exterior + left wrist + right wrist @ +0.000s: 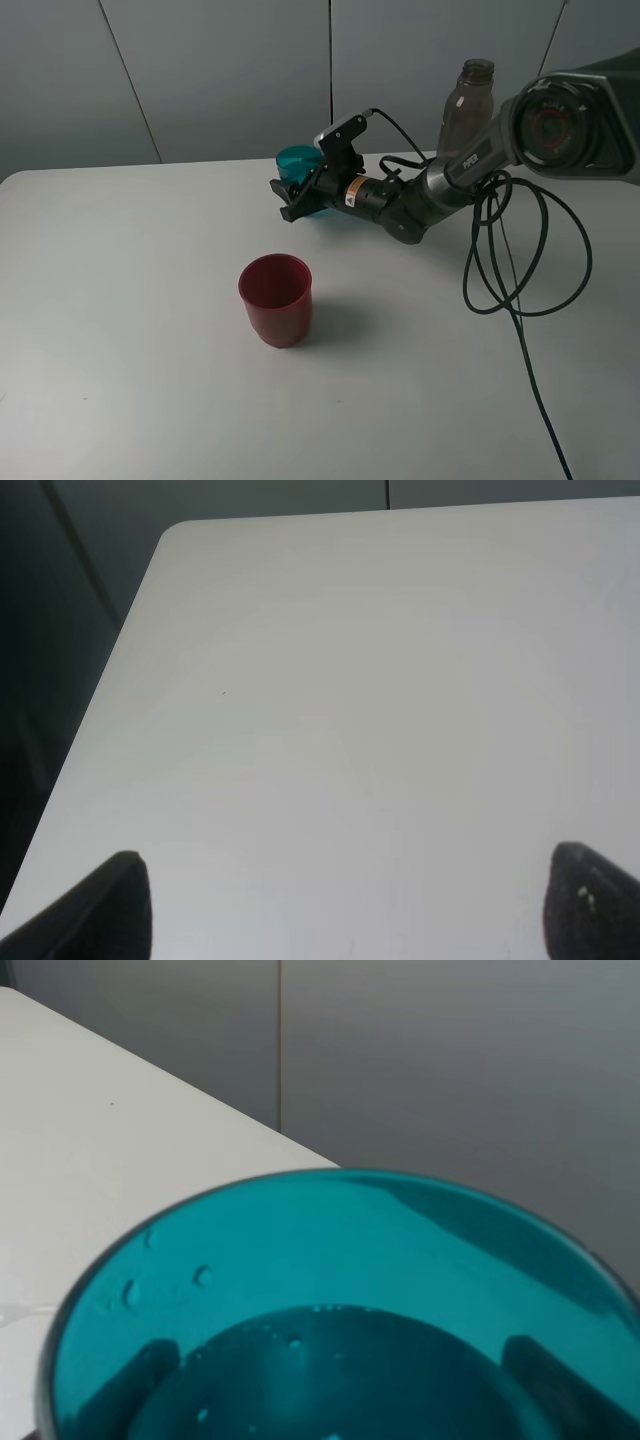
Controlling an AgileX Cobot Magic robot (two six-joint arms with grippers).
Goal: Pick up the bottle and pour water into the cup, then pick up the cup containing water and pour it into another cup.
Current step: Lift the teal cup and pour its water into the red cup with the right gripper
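Teal cup (294, 159) clamped in right gripper (299, 193); seemingly holding water.

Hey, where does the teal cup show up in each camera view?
Exterior high: teal cup, far centre of the white table, in the right gripper.
Left wrist: not in it.
Right wrist: fills the lower half, open mouth toward the camera.
Shared landmark: the white table, in all three.

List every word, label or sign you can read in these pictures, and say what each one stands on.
"PIPER": along the right arm.
Orange sticker on that arm's wrist: too small to read.
Teal tumbler, red cup, bottle: no text visible.
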